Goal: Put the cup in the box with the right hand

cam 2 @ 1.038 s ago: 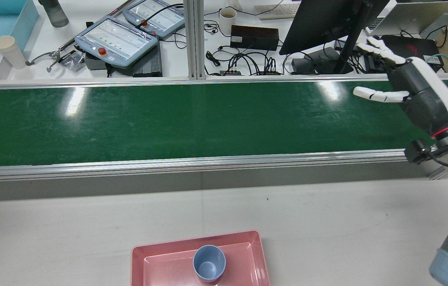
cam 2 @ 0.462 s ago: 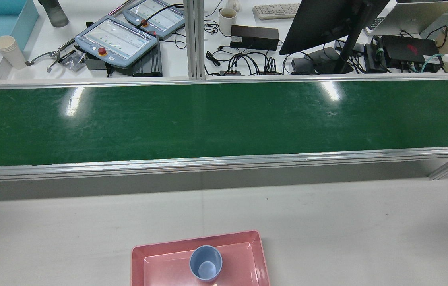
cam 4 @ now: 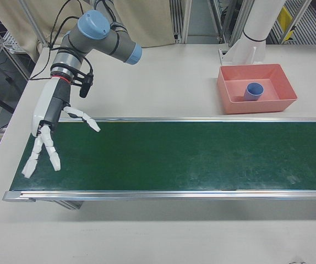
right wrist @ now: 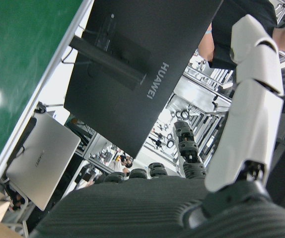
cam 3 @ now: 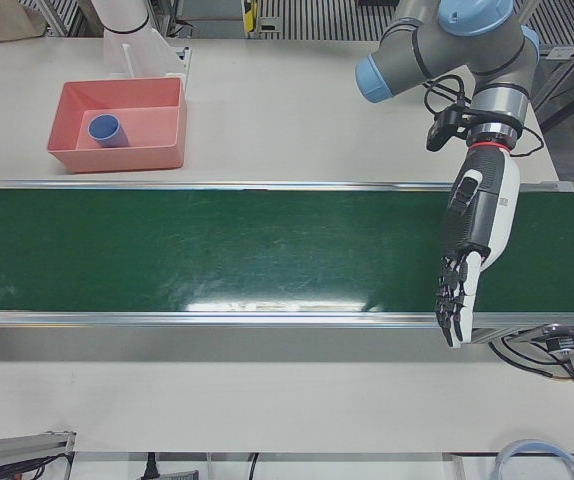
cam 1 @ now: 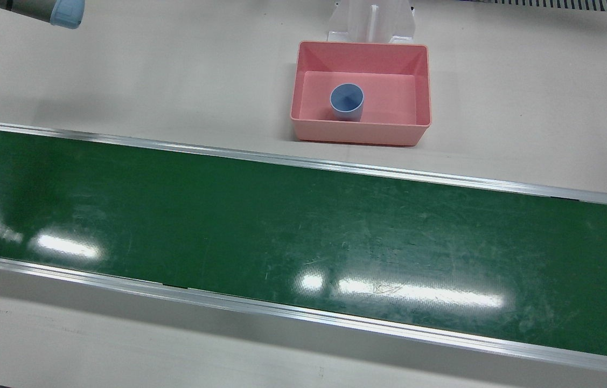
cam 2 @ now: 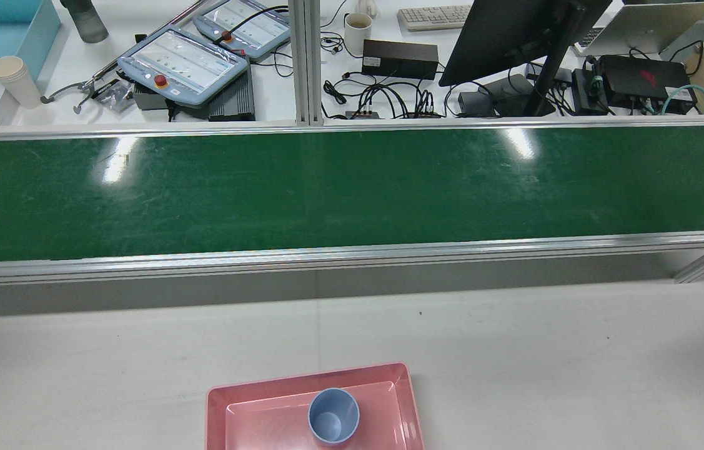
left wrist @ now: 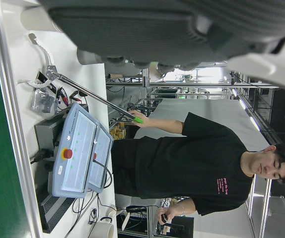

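Blue plastic cup (cam 1: 347, 101) stands upright inside the pink box (cam 1: 361, 131), mouth up, long axis vertical, sitting left of the box's middle in the front view and close to the wall facing the conveyor. No lean visible. Cup touches only the box floor as far as I can tell.

Task looks done from how things lie: cup is in the box, nothing holding it. Step in hand reads as clearing away. To do that well, keep the right hand high and away from the box rim so nothing knocks the cup over.

Right hand (cam 4: 48, 135) hangs over the far end of the green conveyor belt (cam 1: 281, 226), well apart from the box, fingers spread and pointing nearly level, holding nothing. Left hand (cam 3: 472, 245) hangs over the opposite belt end, fingers straight and extended nearly level, also empty.

Beyond the belt in the rear view: two teach pendants (cam 2: 183, 62), a monitor (cam 2: 514, 37), a paper cup stack (cam 2: 14, 80).
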